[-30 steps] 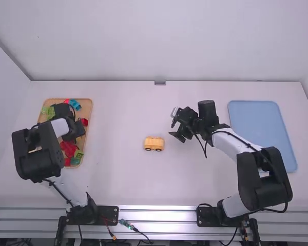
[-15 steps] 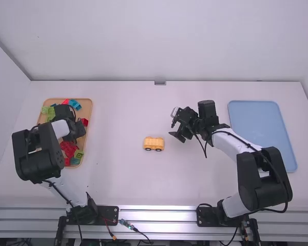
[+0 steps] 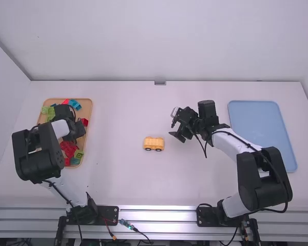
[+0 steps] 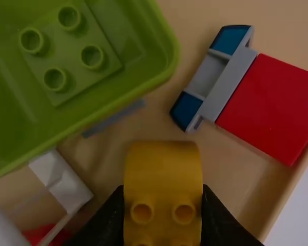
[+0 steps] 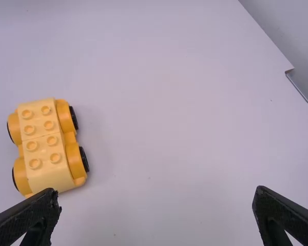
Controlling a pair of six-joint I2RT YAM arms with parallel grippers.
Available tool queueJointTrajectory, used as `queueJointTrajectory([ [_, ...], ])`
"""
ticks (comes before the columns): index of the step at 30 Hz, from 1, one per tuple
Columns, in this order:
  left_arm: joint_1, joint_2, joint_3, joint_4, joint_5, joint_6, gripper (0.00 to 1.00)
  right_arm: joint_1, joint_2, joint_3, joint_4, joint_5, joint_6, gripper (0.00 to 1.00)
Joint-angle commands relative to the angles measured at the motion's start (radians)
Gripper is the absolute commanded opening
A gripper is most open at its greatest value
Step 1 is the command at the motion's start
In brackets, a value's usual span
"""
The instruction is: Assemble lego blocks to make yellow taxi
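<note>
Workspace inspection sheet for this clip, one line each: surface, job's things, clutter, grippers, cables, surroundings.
Surface: white table, a few small specks.
Job's things: joined yellow wheeled base, studs up, mid-table; yellow block at the wooden tray.
Clutter: green piece, red block and others in the wooden tray; blue tray on the right.
Grippers: left shut on the yellow block; right open, right of the base.
Cables: along both arms; more between the arm bases.
Surroundings: metal rail at the near edge, pale walls.
</note>
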Motion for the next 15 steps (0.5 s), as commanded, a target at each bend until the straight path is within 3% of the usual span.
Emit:
queueJointTrajectory([
  [1,-0.003,0.022,-0.026,-0.011,-0.007,-0.003,0.10,0.003,-0.014,0.019,0.000,0.015,0.003,0.99],
  [6,-0.006,0.001,-0.026,0.000,-0.008,-0.002,0.03,0.001,-0.014,0.019,-0.007,0.057,0.000,0.99],
  [15,-0.011,-0.132,0.012,-0.066,0.044,0.040,0.02,-0.111,-0.012,-0.027,0.001,-0.115,-0.033,0.99],
])
